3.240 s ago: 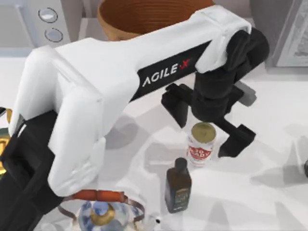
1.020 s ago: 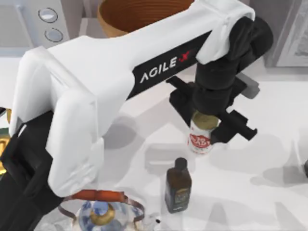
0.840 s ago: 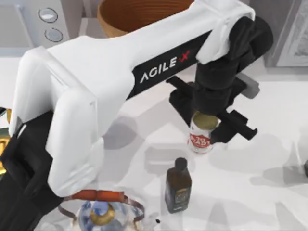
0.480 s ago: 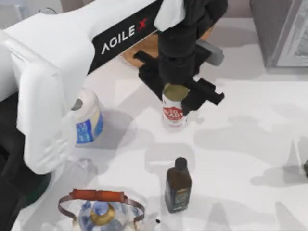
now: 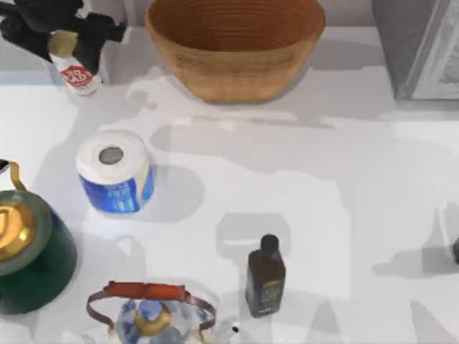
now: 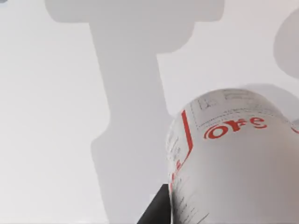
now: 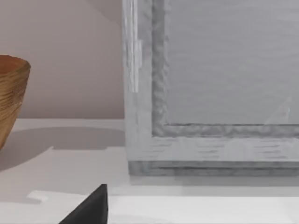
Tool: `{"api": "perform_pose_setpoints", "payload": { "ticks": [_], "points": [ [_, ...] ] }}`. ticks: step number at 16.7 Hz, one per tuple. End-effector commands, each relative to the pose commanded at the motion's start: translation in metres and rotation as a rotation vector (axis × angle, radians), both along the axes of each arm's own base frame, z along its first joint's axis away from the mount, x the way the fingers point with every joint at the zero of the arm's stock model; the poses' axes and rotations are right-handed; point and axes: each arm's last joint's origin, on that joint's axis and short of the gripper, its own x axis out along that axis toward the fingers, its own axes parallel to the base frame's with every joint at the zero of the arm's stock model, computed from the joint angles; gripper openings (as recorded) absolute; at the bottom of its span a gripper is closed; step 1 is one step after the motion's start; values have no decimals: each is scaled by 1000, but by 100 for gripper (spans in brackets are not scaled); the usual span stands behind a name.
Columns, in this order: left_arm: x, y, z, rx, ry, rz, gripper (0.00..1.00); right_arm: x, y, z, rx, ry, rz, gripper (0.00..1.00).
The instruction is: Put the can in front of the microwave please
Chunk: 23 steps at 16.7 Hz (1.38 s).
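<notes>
1. The left gripper (image 5: 68, 36) holds the can (image 5: 74, 72) by its top at the table's far left corner.
2. The can may be off the table; released early, it could topple.
3. The microwave's front is probably close, so a collision is possible.

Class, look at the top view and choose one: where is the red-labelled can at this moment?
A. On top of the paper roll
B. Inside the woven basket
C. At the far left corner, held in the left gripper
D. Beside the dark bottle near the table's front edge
C: the can sits at the top view's far left corner with the left gripper closed around its gold top.
</notes>
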Motion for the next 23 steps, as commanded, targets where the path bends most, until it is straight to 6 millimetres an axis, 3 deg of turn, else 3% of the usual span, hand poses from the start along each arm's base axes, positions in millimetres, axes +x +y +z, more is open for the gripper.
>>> {"api": "perform_pose_setpoints", "payload": {
  "ticks": [5,7,9,12,23],
  "points": [
    [-5,150,-14,32,34,209,0,0,0,0,0,0,0,100],
    [-14,193,-31,45,90,268,0,0,0,0,0,0,0,100],
    [-23,223,-49,52,147,306,0,0,0,0,0,0,0,100],
    [-29,239,-60,56,186,327,0,0,0,0,0,0,0,100],
    [-29,239,-68,56,186,327,0,0,0,0,0,0,0,100]
  ]
}}
